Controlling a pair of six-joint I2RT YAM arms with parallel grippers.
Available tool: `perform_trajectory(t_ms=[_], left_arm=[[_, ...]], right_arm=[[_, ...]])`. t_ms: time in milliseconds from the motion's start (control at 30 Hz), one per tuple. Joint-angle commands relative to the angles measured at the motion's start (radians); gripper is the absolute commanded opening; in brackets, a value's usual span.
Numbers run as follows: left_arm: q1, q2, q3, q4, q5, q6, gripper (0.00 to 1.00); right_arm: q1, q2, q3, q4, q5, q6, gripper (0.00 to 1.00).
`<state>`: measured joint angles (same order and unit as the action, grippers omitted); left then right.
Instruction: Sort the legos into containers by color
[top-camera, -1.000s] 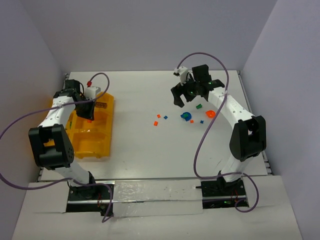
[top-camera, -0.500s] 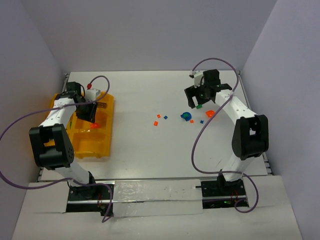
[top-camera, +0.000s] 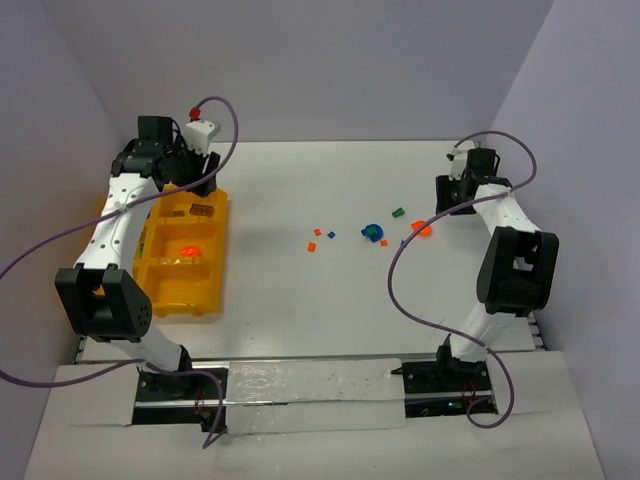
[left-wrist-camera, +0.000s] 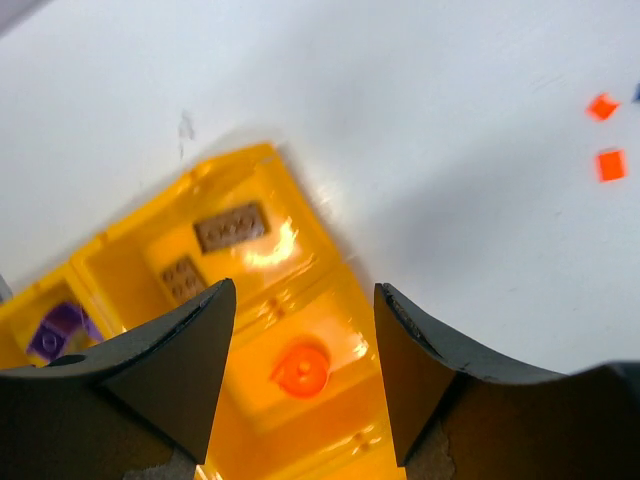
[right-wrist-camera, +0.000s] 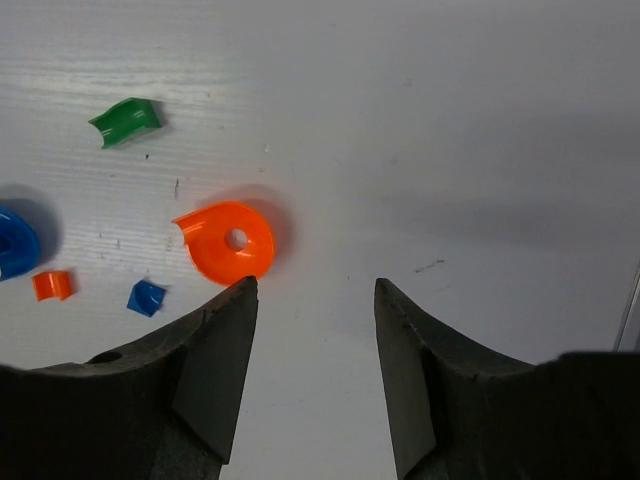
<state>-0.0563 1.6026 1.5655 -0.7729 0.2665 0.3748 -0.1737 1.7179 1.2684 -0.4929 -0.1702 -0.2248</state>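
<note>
Left gripper (left-wrist-camera: 303, 292): jaws apart, empty, above tray (left-wrist-camera: 330, 275).
Bin: orange disc (left-wrist-camera: 300, 371); purple bit (left-wrist-camera: 55, 330) elsewhere, possibly two.
Right gripper (right-wrist-camera: 315, 285): jaws apart, empty, near orange ring (right-wrist-camera: 228, 243).

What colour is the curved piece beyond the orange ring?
The curved piece is green; clearest in the right wrist view.

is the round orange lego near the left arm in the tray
In: the round orange lego lies on a tray compartment floor, below the rim.
</note>
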Motion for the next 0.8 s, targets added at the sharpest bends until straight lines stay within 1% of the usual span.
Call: perform_trajectory(t_ms=[0, 67, 133, 267, 500, 600, 733, 767], left_arm=[[-0.048, 0.012, 0.073, 0.005, 0.012, -0.029, 0.67], [-0.061, 0.025, 0.093, 0.003, 0.005, -0.028, 0.67], [-0.066, 0.042, 0.117, -0.008, 0.005, -0.027, 0.67], [-0.076, 0.062, 0.148, -0.024, -0.009, -0.031, 0.66], [-0.092, 0.064, 0.148, -0.029, -0.037, -0.040, 0.66], [-0.100, 0.064, 0.151, -0.030, -0.051, -0.039, 0.66], [-0.108, 0.071, 0.154, -0.035, -0.066, -0.036, 0.66], [-0.108, 0.073, 0.154, -0.035, -0.068, -0.036, 0.66]], right_arm=[[-0.011, 0.054, 0.015, -0.016, -0.056, 0.010, 0.56], [-0.020, 0.091, 0.041, -0.040, -0.088, 0.002, 0.54], [-0.032, 0.132, 0.065, -0.065, -0.131, -0.003, 0.48], [-0.047, 0.221, 0.139, -0.147, -0.212, -0.032, 0.43], [-0.055, 0.297, 0.179, -0.144, -0.244, -0.028, 0.43], [-0.064, 0.320, 0.189, -0.146, -0.266, -0.024, 0.41], [-0.074, 0.346, 0.208, -0.151, -0.331, -0.013, 0.32], [-0.077, 0.349, 0.209, -0.151, -0.338, -0.011, 0.28]])
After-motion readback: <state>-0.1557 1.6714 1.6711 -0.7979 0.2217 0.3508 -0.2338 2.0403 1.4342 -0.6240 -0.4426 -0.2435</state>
